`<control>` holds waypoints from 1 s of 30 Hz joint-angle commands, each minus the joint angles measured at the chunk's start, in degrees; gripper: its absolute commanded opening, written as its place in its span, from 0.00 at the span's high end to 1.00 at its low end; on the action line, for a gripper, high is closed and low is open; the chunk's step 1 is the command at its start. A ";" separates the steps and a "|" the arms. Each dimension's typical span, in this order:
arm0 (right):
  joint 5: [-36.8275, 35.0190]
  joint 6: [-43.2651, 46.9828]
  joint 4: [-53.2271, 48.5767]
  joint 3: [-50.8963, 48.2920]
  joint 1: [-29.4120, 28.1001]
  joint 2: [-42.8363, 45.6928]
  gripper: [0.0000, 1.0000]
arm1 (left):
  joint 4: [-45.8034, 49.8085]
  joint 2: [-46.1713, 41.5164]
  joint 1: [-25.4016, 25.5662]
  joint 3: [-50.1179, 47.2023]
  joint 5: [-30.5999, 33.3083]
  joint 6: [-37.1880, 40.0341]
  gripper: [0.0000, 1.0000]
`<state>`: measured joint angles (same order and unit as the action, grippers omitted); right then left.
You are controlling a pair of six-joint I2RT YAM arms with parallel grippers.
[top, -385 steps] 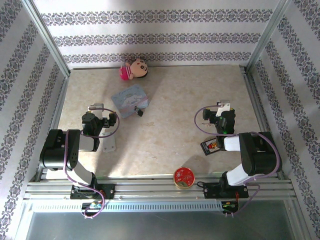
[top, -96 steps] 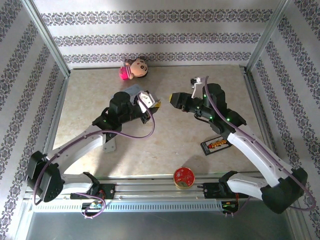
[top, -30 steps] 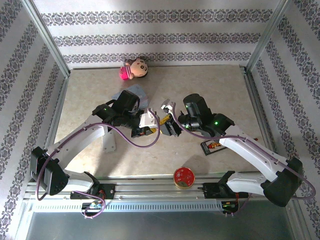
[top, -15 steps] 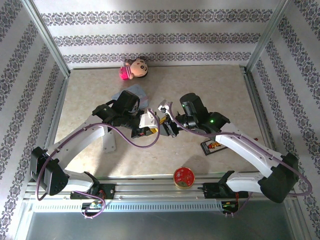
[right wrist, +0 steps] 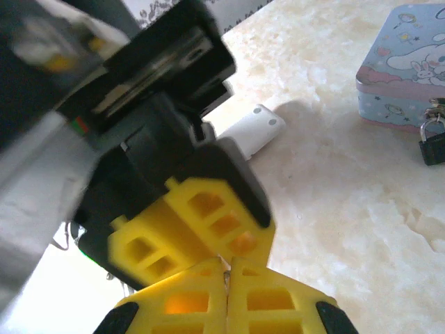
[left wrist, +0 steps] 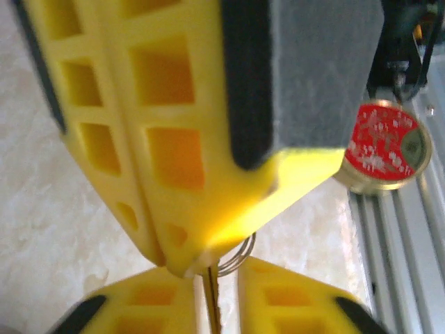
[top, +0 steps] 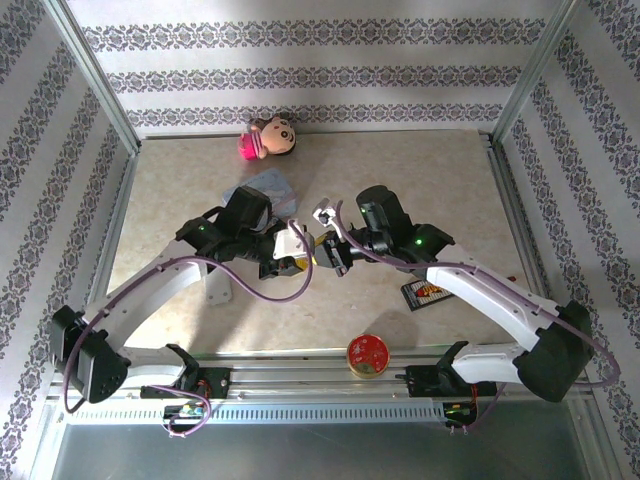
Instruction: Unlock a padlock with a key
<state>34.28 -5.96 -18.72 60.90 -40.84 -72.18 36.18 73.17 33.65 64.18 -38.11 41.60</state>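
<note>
Padlock: tiny dark block, silver shackle loop on top and apparently closed. It sits shackle-end up on the worktop, close against the side of the pale blue tin. Key: thin brass-coloured blade seen edge-on, wire ring at its head. It is pinched between the closed jaws of the right gripper, clear of the padlock.

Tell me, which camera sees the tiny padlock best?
The right wrist camera: the padlock sits dark and sharp beside the blue box, at the right edge. From the top camera the left arm covers that spot, so I cannot find it. The left wrist camera faces the red tin instead.
</note>
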 commanded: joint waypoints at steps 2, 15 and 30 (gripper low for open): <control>-0.52 -5.77 9.68 -5.57 2.86 4.89 1.00 | -7.46 -3.80 -0.25 -2.64 0.05 -4.27 0.56; -9.59 -22.89 28.13 -19.95 11.99 16.80 1.00 | -37.71 -10.64 -0.69 -14.69 12.19 -34.39 0.01; -12.31 -32.02 40.66 -25.17 13.68 17.25 1.00 | -51.11 -9.99 -1.16 -18.27 20.45 -58.66 0.01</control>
<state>23.07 -35.33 16.67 36.56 -27.49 -55.00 -8.99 63.68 33.26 47.18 -17.87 -10.68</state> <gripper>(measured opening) 0.040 0.992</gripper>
